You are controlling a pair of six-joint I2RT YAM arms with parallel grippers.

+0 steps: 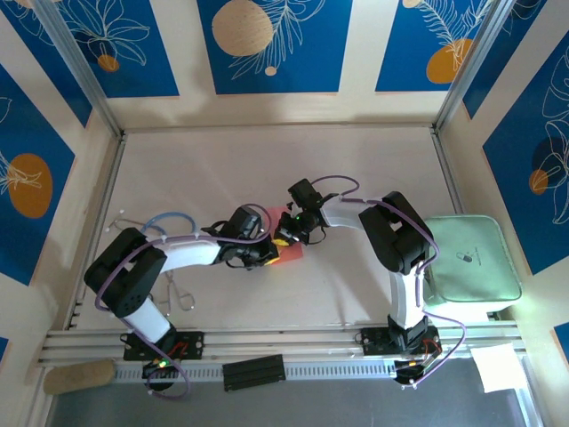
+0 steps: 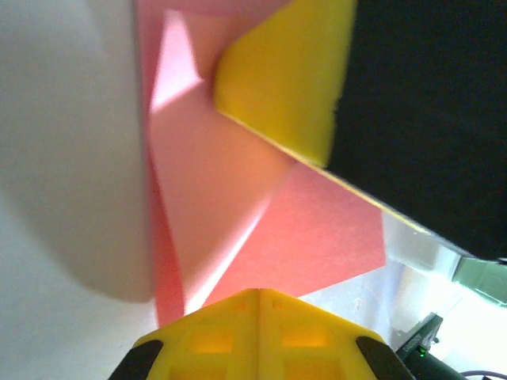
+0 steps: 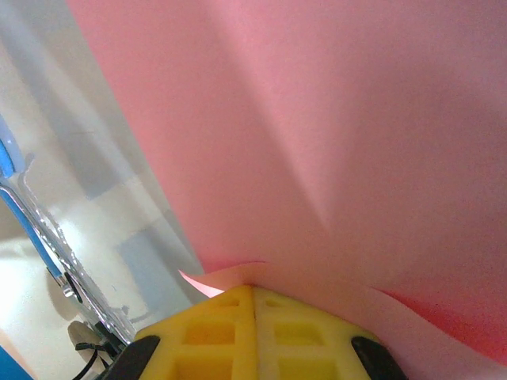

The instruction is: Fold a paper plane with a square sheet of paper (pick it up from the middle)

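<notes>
Both my left tool (image 1: pixel 260 256) and my right tool (image 1: pixel 289 233) are pinched shut on the square sheet of paper (image 1: pixel 290 253), which lies partly folded at mid-table (image 1: pixel 267 160). Left and right grip it side by side, close together. A crease runs straight away from my left tool, so I judge the next fold follows that line.

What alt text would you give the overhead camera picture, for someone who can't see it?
Over the middle of a pale table, the left gripper and right gripper meet, both shut on one pink-red sheet of paper. A pale green pad lies at the near right.
</notes>
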